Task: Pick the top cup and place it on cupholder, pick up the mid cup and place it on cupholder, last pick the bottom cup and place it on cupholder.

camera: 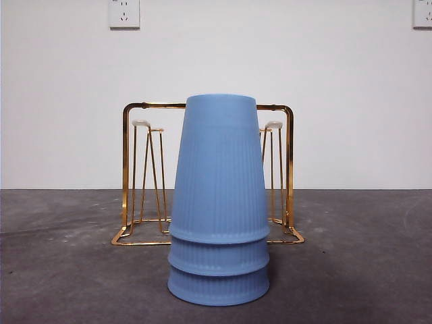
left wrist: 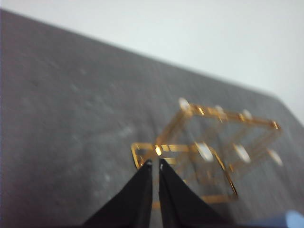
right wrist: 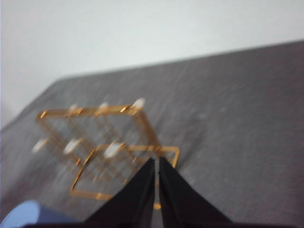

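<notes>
Front: stacked blue cups (camera: 218, 202) nearest, upside down on the desk (camera: 61, 270), hiding the cupholder (camera: 138, 106) middle behind. Left wrist: left gripper (left wrist: 155, 164) fingers nearly closed, empty; cupholder blurred. Right wrist: right gripper (right wrist: 157, 160) likewise; cup edge cropped.
</notes>
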Robot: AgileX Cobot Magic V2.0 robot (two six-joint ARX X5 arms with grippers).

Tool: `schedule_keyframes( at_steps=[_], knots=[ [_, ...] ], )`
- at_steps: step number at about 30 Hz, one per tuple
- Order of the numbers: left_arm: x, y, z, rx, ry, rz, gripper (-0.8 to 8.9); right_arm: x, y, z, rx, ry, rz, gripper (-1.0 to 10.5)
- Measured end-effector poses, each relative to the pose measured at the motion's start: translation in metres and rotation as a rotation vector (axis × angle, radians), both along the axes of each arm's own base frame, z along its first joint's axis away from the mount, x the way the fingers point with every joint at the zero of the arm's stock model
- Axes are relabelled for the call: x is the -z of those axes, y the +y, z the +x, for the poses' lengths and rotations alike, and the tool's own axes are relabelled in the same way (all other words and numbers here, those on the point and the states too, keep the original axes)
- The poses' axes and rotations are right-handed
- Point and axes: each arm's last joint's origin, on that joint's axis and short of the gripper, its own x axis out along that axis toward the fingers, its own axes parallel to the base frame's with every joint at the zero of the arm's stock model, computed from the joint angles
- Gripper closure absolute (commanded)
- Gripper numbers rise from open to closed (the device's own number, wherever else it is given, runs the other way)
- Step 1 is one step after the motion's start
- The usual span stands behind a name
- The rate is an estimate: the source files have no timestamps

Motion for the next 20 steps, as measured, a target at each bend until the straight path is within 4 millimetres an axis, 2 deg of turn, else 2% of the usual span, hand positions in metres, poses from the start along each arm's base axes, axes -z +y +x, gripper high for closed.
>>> schedule_keyframes(
  at_steps=[4,8,13,16,20],
  knots=[
    [-0.012,-0.007,0.014,0.172,0.078,0.041,7.99,-0.017,0.009,0.014,-0.118,0.074,-0.076,9.4],
    [-0.020,-0.016,0.018,0.292,0.120,0.087,7.99,-0.026,0.024,0.019,-0.249,0.128,-0.154,9.4],
    [-0.028,-0.030,0.012,0.439,0.126,0.142,7.99,-0.029,0.045,0.016,-0.424,0.135,-0.226,9.4],
    [-0.026,-0.041,0.006,0.545,0.142,0.167,7.99,-0.025,0.059,0.009,-0.539,0.147,-0.265,9.4],
    [-0.024,-0.048,0.002,0.619,0.145,0.184,7.90,-0.023,0.067,0.003,-0.581,0.141,-0.310,9.4]
  ],
)
